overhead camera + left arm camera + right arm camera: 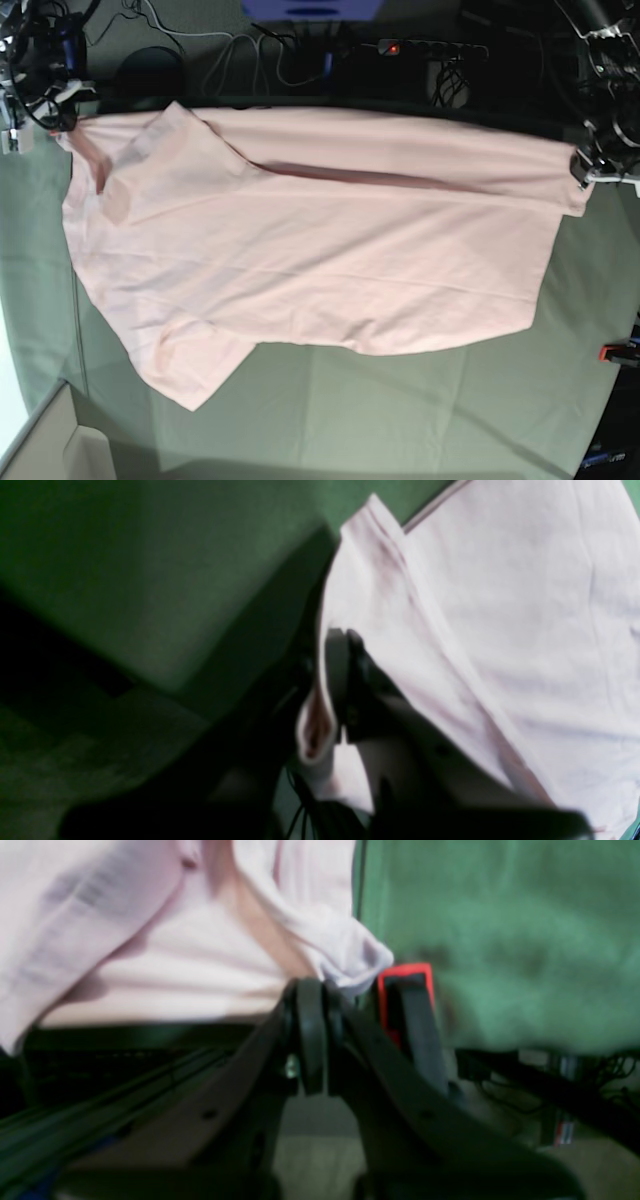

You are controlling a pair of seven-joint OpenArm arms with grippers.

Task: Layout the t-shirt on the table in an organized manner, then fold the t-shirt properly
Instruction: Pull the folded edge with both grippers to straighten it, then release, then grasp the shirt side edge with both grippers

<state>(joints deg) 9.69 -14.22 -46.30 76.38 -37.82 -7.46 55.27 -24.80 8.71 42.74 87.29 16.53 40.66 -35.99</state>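
The left tool (340,680) is closed tight on the edge of the t-shirt (310,240): in the left wrist view a hemmed fold of pale pink cloth curls round its dark fingers, with the rest of the shirt spreading away to the right of that view. The right tool (312,1035) is likewise pinched shut on the shirt, a bunched white-pink corner sitting right at its fingertips, with a red clamp (405,990) just beside it against the green cloth of the counter (500,940).

In the base view the t-shirt lies spread across the far half of the counter (400,410), stretched between the two tools: the right tool (62,115) holds the corner at that view's left far edge, the left tool (590,170) holds the corner at the right far edge. A long fold runs along the shirt near its far edge, with a darker pink shadow under it. One sleeve points toward the near left. Another red clamp (618,352) sits at the counter's right edge.

Both wrist views are blurred, so the exact pinch points are hard to make out. No lettering shows on the upturned side. The tools in the base view are small and partly cut off by the frame edges, tangled among dark cables.
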